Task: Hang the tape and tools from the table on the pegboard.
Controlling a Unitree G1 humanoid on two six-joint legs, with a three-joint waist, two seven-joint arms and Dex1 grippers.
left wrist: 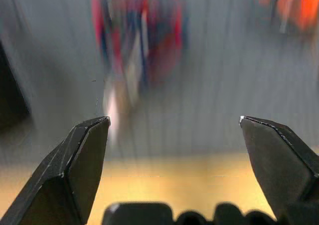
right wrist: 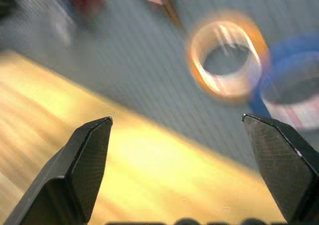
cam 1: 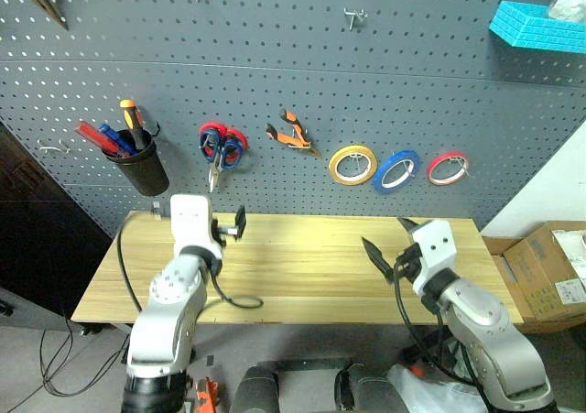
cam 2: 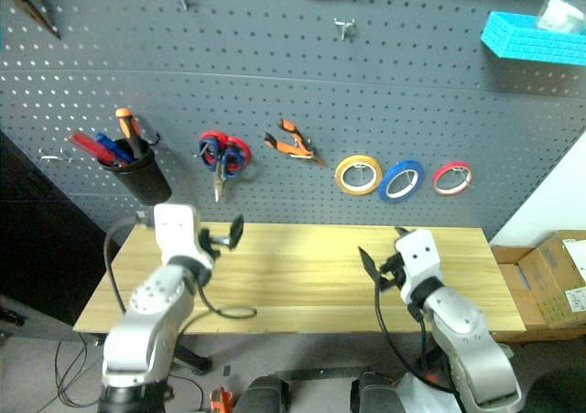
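The blue tape [cam 1: 396, 169] hangs on the dark grey pegboard [cam 1: 275, 74], between a yellow ring [cam 1: 352, 164] and a red ring [cam 1: 448, 168]. The orange-and-black pliers [cam 1: 293, 135] hang left of the rings. A screwdriver with an orange-and-black handle [cam 1: 131, 118] stands in a black cup [cam 1: 142, 166] on the board. Over the left part of the wooden table [cam 1: 302, 262], my left gripper [cam 1: 231, 226] is open and holds nothing. My right gripper [cam 1: 389, 241] is open and empty above the table's right part, facing the rings in the right wrist view [right wrist: 177, 120].
Red-handled scissors [cam 1: 221, 149] hang beside the cup. A blue basket [cam 1: 536, 27] sits high on the board at the right, with bare hooks [cam 1: 354, 16] near the top. A cardboard box [cam 1: 549, 271] stands off the table's right end. A black cable [cam 1: 233, 298] lies on the table.
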